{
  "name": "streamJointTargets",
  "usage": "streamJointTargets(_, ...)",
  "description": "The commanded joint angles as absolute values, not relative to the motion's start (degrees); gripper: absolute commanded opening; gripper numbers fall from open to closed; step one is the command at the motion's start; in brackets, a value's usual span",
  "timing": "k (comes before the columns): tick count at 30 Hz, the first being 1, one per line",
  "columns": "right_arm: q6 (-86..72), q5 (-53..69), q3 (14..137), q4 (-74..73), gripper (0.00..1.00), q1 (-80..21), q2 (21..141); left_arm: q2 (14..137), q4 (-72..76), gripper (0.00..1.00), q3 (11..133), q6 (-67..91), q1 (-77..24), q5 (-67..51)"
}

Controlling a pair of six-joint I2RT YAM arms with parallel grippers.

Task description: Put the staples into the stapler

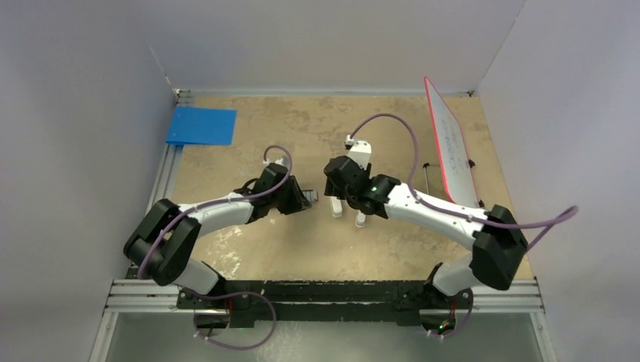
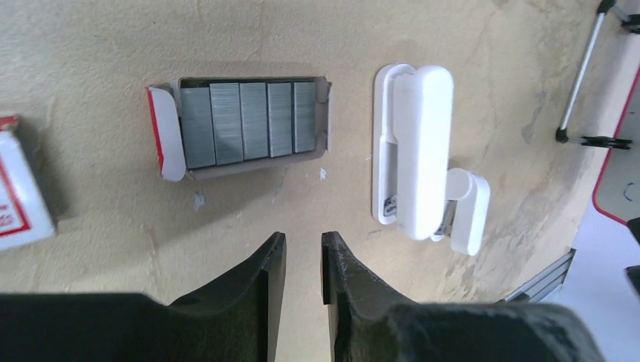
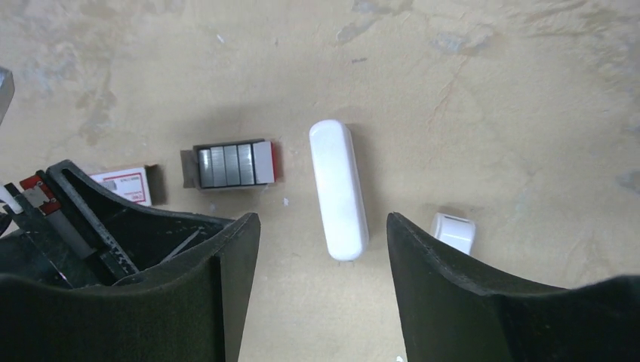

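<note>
The staples point(image 2: 245, 124) are grey blocks lying side by side in an open card tray on the table; they also show in the right wrist view point(image 3: 230, 164). The stapler point(image 2: 419, 147) is a slim white bar lying to the right of the tray, also seen in the right wrist view point(image 3: 338, 188) and the top view point(image 1: 336, 207). My left gripper point(image 2: 303, 256) is open by a narrow gap and empty, just short of the tray. My right gripper point(image 3: 324, 226) is wide open and empty, hovering above the stapler's far end.
A short white piece point(image 3: 453, 230) lies beside the stapler. A red-and-white box point(image 3: 124, 185) lies left of the tray. A red-edged white board point(image 1: 451, 147) leans at the right on a metal stand point(image 2: 581, 75). A blue sheet point(image 1: 201, 126) lies at the back left.
</note>
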State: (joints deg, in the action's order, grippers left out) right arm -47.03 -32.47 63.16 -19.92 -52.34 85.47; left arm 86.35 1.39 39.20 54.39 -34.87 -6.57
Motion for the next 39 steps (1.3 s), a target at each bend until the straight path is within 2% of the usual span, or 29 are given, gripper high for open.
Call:
streamJointTargets(1,-45.89,-37.38,61.04,-17.68,0.65,-52.39,76.72,77.76,-0.79,0.24,38.72,52.83,-34.51,-4.12)
streamJointTargets(8,-38.92,-37.80,60.01,-14.88,0.66,-52.85,62.16,58.90,-16.70,0.35,43.90,46.08,-34.54,1.32)
streamJointTargets(14,-33.55,-38.57,60.34,-12.54,0.75,-52.96,52.74,45.36,-30.29,0.63,53.53,38.92,-34.56,8.07)
streamJointTargets(17,-31.60,-38.88,61.61,-12.42,0.81,-52.99,49.81,42.65,-35.72,0.70,59.37,34.36,-34.60,10.31)
streamJointTargets(20,-30.40,-39.71,64.99,-14.33,0.98,-52.95,47.25,40.63,-41.15,0.72,65.22,29.61,-34.60,13.68)
streamJointTargets(28,-27.12,-41.41,72.01,-15.24,0.99,-52.94,42.24,34.46,-49.75,0.76,78.20,22.68,-34.56,20.38)
streamJointTargets(39,-26.41,-43.66,74.63,-15.79,0.99,-53.00,42.41,31.10,-49.15,0.79,78.79,21.46,-34.60,22.35)
